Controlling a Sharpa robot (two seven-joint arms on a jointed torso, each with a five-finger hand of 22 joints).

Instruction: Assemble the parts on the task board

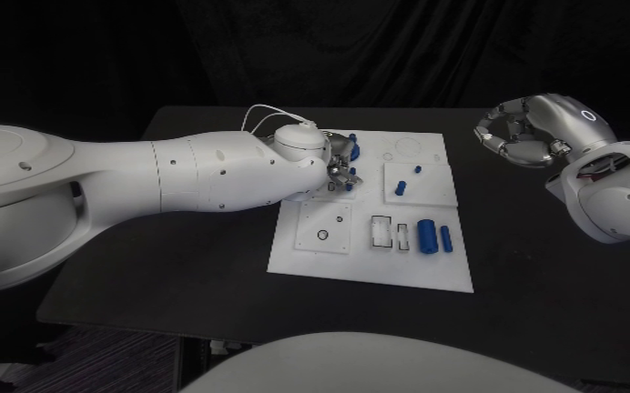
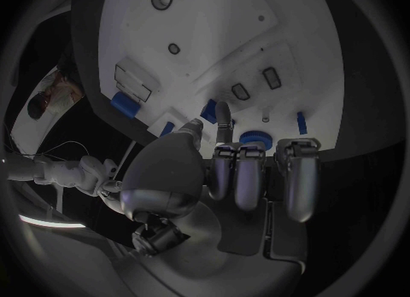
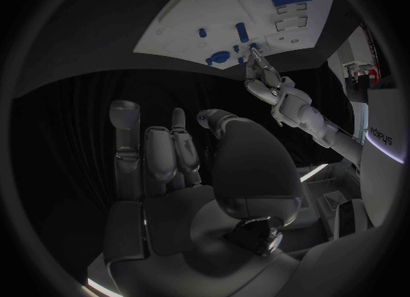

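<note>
Head view: the white square task board (image 1: 374, 270) is lying in the middle of the black table (image 1: 171, 275). The left arm is reaching across from the left, and its silver left hand (image 1: 339, 164) is hovering over the board's far left corner, fingers pointing down beside a round blue part (image 1: 353, 151). Whether the fingers are pinching anything cannot be told here. Two small blue pegs (image 1: 401, 187) are standing in a raised white block at the board's right edge. A large blue cylinder (image 1: 427, 235) and a slimmer blue cylinder (image 1: 446, 238) are lying side by side near the board's right edge, next to a rectangular recess (image 1: 381, 233). The silver right hand (image 1: 528, 132) is hanging off the board, over the table's far right side, fingers curled inward and holding nothing.

Left wrist view: the left hand (image 2: 224, 164) is poised above the board (image 2: 205, 24), its thumb and one finger extending toward a small blue piece (image 2: 208, 111); contact is not clear. A round blue cap (image 2: 255, 138) is lying just beyond the other fingers, and a blue cylinder (image 2: 123, 104) is resting near the recess.

Right wrist view: the right hand (image 3: 201, 167) is facing the board (image 3: 184, 20) from well apart, fingers bent, grasping nothing. The left hand (image 3: 260, 75) is working at the board's edge near the blue parts (image 3: 224, 56).
</note>
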